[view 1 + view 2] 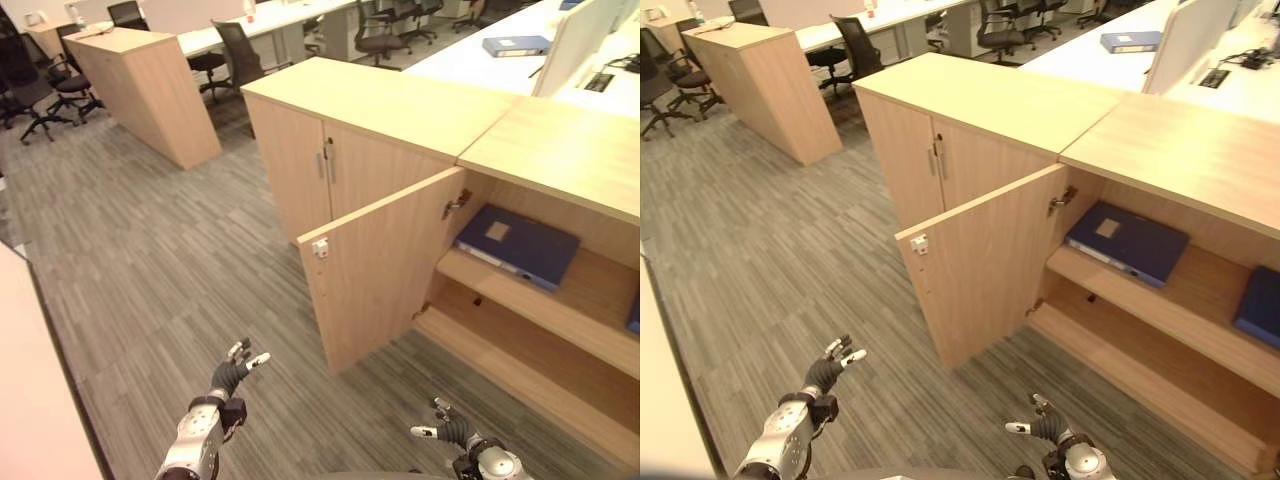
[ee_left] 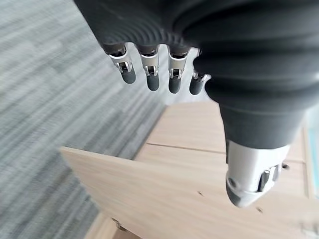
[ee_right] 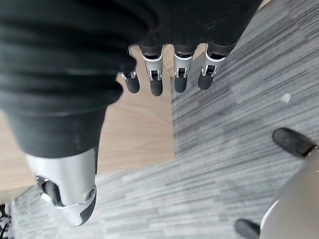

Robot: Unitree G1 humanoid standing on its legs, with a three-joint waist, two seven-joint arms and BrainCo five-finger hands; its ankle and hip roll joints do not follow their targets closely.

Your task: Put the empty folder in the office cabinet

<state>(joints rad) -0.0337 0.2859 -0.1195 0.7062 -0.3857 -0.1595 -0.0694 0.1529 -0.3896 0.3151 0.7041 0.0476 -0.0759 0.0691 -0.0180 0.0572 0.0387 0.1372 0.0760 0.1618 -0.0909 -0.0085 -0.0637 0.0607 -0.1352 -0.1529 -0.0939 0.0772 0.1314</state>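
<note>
Your folder (image 1: 518,245) is a flat, dark blue one with a pale square label on its cover. It lies on its side on the upper shelf (image 1: 575,300) of the office cabinet (image 1: 540,150), tilted a little, its near corner close to the shelf's front edge. The cabinet's door (image 1: 375,265) stands swung wide open toward you, with a small white fitting near its outer top corner. Below the upper shelf you see one lower shelf (image 1: 520,365), bare wood.

In the right eye view, a second dark blue folder (image 1: 1260,305) rests on the same upper shelf, well apart from the first, cut off by the picture's edge. A third blue folder (image 1: 516,45) lies on the white worktop (image 1: 470,60) behind the cabinet.

Beside the open cabinet stands a closed cabinet (image 1: 330,150) with two doors and two slim metal handles.

Your left hand (image 1: 238,368) hangs low over the grey carpet (image 1: 150,260), fingers relaxed and spread, holding nothing. Your right hand (image 1: 445,428) hangs low as well, fingers loosely extended, also with nothing in it.
</note>
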